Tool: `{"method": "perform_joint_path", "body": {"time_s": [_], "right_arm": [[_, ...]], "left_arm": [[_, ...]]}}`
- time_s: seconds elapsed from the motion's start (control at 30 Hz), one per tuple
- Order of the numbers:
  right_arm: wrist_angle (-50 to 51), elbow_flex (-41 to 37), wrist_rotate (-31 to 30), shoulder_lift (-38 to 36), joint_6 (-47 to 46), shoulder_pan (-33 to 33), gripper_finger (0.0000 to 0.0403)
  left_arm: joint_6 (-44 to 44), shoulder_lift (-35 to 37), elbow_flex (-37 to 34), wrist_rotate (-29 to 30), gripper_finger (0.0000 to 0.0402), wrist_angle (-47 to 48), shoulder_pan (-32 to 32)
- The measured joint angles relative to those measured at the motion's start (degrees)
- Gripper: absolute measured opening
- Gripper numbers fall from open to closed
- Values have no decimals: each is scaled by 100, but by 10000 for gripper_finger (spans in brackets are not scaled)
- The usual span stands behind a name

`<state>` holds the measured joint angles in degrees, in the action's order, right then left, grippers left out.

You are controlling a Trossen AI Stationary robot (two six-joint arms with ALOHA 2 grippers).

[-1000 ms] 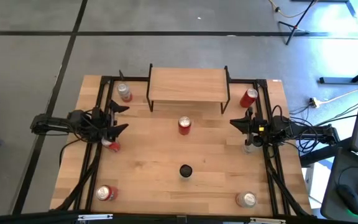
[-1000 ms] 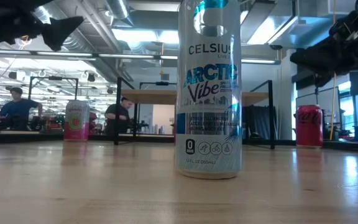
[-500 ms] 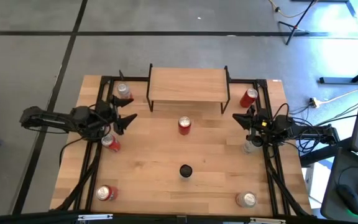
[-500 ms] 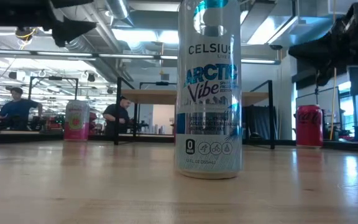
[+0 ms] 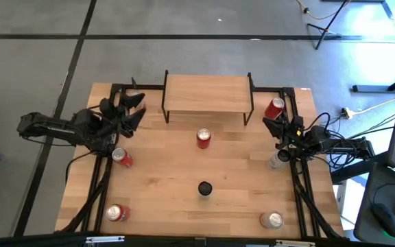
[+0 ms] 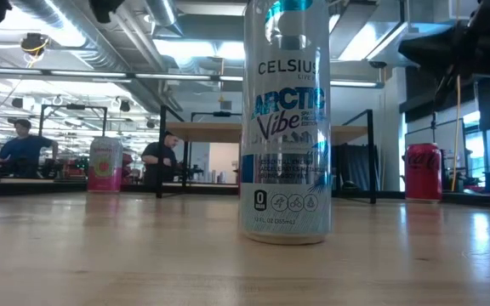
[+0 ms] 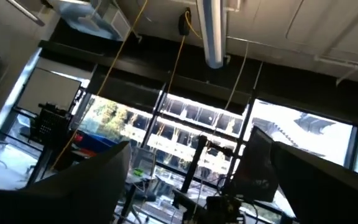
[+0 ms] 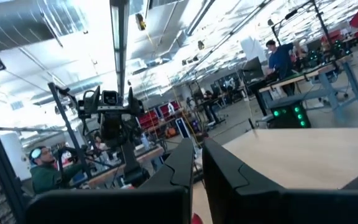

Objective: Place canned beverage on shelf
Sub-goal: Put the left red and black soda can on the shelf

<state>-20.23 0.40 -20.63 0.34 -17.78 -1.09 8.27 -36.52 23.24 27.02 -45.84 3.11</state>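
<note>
The left gripper hangs above the table's left rear area with its fingers spread apart and nothing between them. Its wrist camera looks up at the ceiling, so the wrist is tilted upward. A can likely stands under it, hidden by the arm. A red-and-silver can stands just in front of the gripper, toward the table's front edge; another red can stands well apart near the front left corner.

The shelf stands to the gripper's right, at the table's rear centre, with its board bare. A red can stands upright just before the shelf, between the two grippers. A tall Celsius can stands further forward.

The right gripper hovers just beside the Coca-Cola can; its fingers are nearly closed and grip nothing.

Recommended procedure: level the wrist, descend with jaws wide, straddle the chosen can at mid-height, and clamp squarely before lifting.
</note>
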Motion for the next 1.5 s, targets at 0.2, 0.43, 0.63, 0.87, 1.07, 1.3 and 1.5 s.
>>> {"method": "perform_joint_path", "body": {"time_s": [0.2, 0.43, 0.63, 0.87, 1.07, 1.3, 1.5], "right_arm": [[43, 0, -143, 4, 2, -2, 24], [136, 0, -146, 31, 4, 0, 24], [291, 0, -144, 31, -140, 0, 24], [415, 0, -94, 35, -303, 1, 24], [560, 0, -83, 33, -299, 0, 24], [694, 0, 76, 33, -317, -1, 24], [916, 0, 80, 31, -321, 0, 24]], "left_arm": [[-10, -830, 682, 772, 378, 531, -194], [-102, -1715, 1188, 1133, 378, 522, -364], [261, -2307, 1609, 1107, 378, 315, -403], [916, -2934, 2273, -448, 378, 737, -553], [790, -3496, 3077, -1229, 376, 2298, -476], [730, -4183, 4165, -1378, 371, 4432, -443], [619, -4864, 4409, -1698, 371, 4786, -499]]}}
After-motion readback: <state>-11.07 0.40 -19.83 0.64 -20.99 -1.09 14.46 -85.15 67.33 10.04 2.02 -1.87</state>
